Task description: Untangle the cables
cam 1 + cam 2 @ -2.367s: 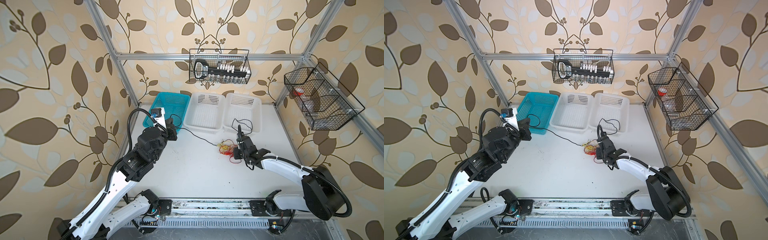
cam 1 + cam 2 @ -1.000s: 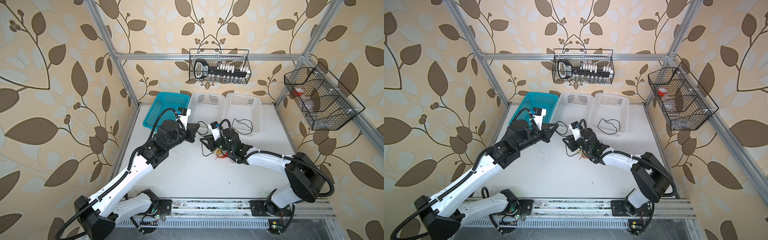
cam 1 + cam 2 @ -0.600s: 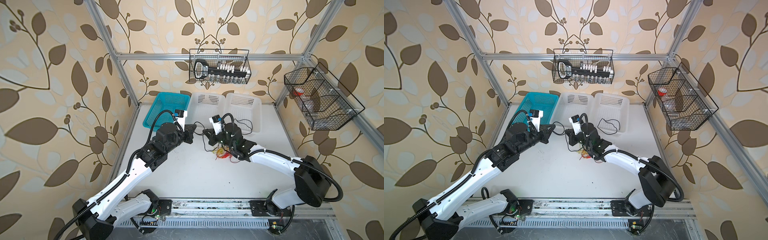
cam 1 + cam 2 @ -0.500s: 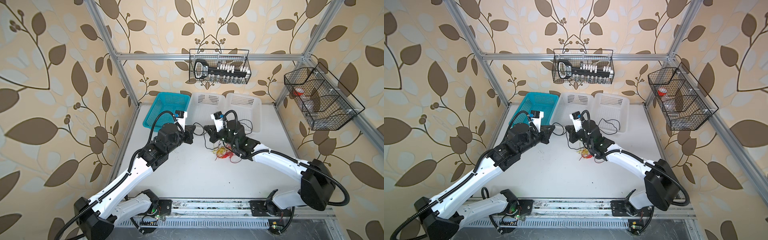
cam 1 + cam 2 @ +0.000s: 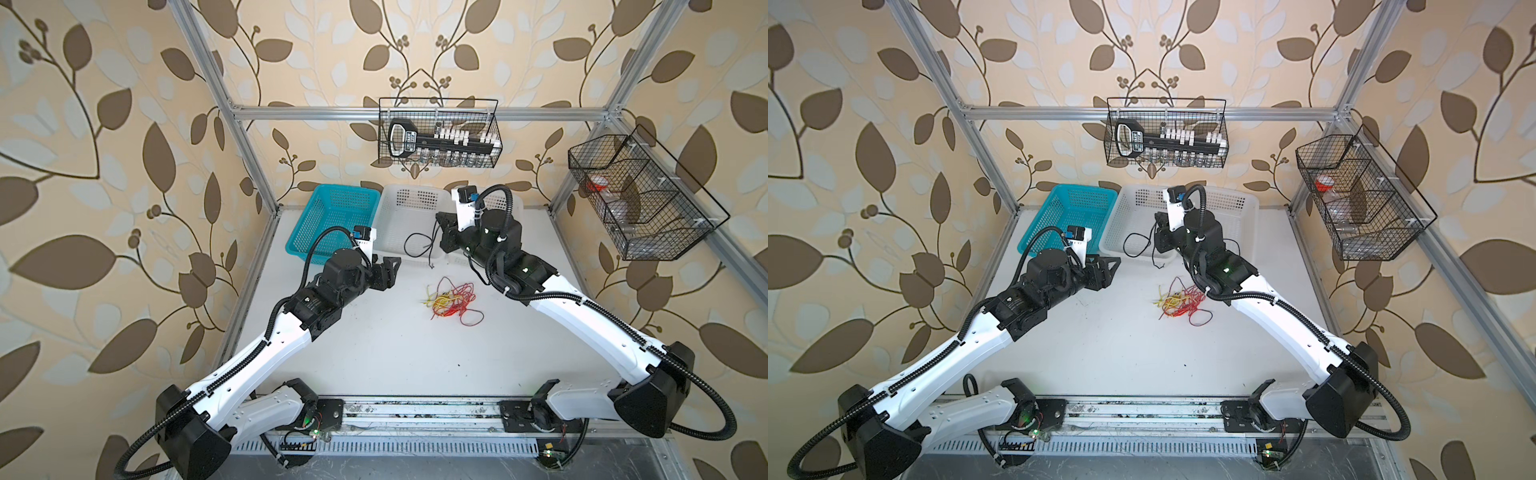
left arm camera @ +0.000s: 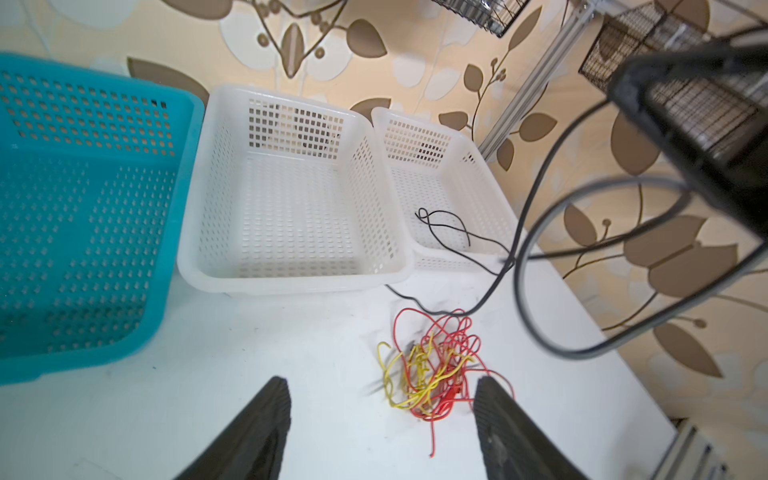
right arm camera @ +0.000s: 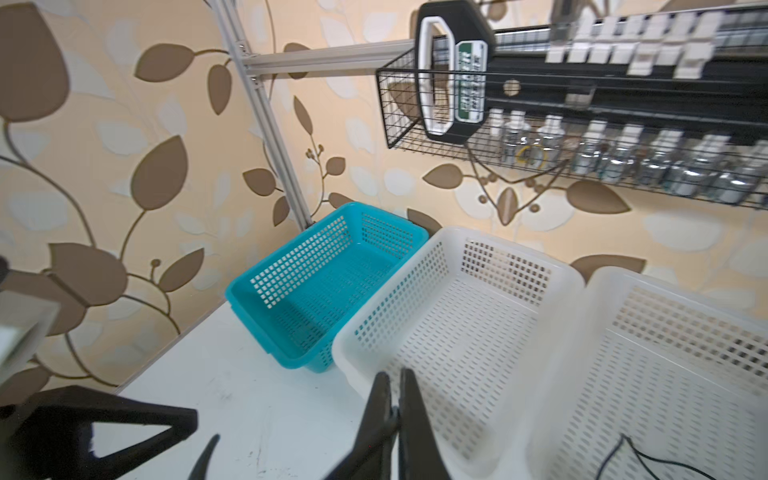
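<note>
Top views, left gripper (image 5: 392, 271) released black cable (image 5: 406, 245)

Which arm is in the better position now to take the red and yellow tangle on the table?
Left. The left gripper is open and empty, and its wrist view shows the tangle just ahead of its jaws. The right gripper is shut on a black cable.

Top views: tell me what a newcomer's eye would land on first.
The bright red and yellow tangle of cables on the white table, right of centre, stands out first. Just behind it, the shut right gripper dangles a black cable over the middle white basket, while the open left gripper faces the tangle from the left.
</note>
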{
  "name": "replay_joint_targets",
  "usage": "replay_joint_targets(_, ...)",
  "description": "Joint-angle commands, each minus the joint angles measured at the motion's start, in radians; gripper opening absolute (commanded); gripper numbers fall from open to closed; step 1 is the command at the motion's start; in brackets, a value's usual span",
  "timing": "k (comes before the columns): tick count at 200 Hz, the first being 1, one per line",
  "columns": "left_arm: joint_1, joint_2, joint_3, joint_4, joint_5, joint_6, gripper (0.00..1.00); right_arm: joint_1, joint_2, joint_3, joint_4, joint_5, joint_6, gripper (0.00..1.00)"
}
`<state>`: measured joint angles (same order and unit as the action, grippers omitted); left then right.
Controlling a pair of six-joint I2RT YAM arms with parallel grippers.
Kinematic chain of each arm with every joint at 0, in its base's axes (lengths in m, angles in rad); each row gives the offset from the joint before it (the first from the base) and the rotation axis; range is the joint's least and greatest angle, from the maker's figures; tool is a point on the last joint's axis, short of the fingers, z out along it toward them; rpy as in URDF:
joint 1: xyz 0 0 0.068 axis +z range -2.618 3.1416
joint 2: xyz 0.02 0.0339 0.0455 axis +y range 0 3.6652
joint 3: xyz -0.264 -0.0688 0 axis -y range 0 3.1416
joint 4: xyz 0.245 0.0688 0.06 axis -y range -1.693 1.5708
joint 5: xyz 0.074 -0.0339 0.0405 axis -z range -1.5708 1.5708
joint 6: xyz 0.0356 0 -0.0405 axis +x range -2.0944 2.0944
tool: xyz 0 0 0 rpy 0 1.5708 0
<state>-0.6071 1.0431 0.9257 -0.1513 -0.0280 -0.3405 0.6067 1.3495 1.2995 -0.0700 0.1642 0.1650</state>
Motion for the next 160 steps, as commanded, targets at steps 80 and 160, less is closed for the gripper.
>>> replay_joint_targets(80, 0.008, 0.011, -0.029, 0.045, -0.007, -0.009, 0.99, -0.265, -0.009, 0.153, -0.071, -0.027, -0.005, 0.0)
replay_joint_targets(160, 0.008, 0.035, -0.029, 0.044, -0.001, -0.015, 0.99, -0.358, -0.051, 0.189, -0.033, -0.105, 0.005, 0.0)
